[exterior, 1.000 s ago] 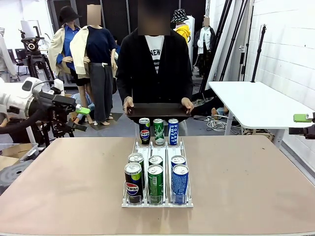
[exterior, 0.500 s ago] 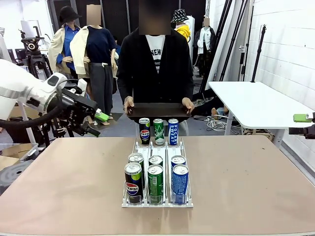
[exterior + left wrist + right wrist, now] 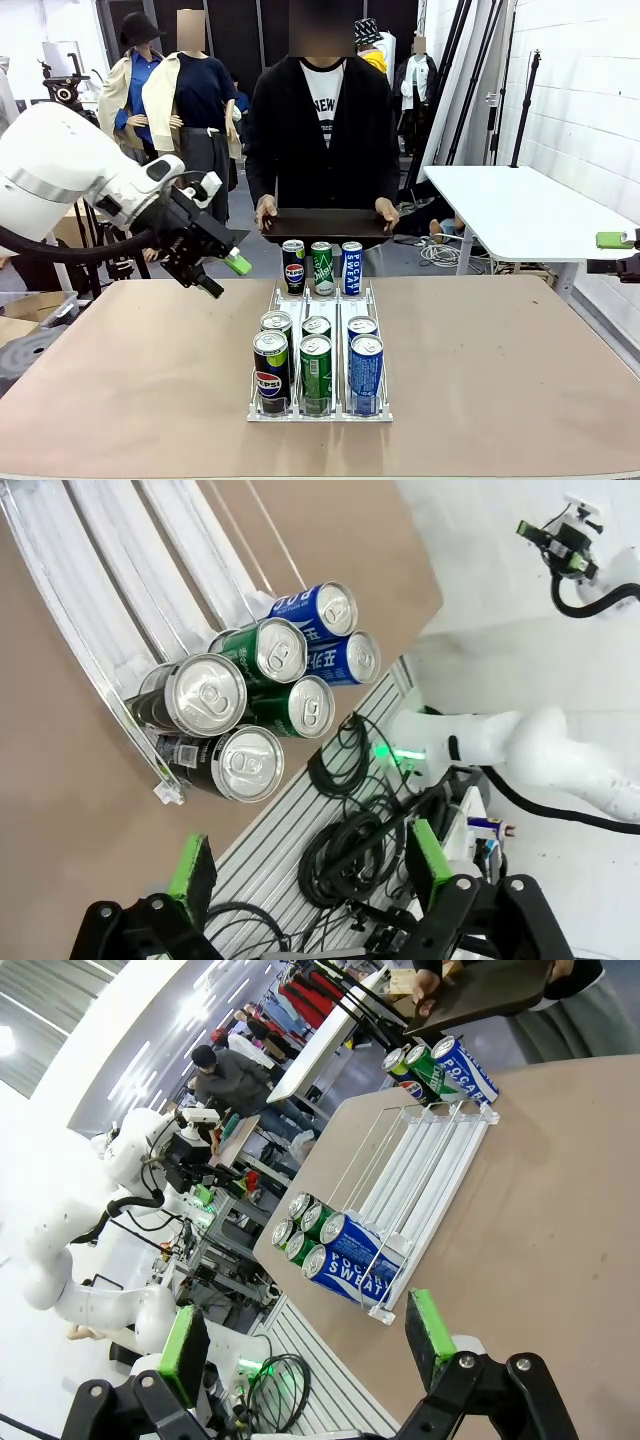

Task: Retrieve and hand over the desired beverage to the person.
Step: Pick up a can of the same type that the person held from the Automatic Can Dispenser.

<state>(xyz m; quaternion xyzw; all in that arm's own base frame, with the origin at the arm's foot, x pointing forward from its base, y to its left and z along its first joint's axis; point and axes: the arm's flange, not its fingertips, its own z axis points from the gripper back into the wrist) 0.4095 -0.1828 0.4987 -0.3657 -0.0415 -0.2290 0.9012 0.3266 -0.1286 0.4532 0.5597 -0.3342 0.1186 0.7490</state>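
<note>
Beverage cans (image 3: 316,358) stand in a rack (image 3: 318,412) at the middle of the table (image 3: 500,380), six near me and three at the far end. Just behind those three, the person (image 3: 322,130) holds a dark tray (image 3: 325,226). On both sides of the rack I see wide bare table. My left pincer (image 3: 225,277) hangs near the far edge, left of the far cans, fingers apart and holding nothing. My right pincer (image 3: 612,252) is cut off at the right border, well apart from the cans; its wrist view shows it spread wide.
</note>
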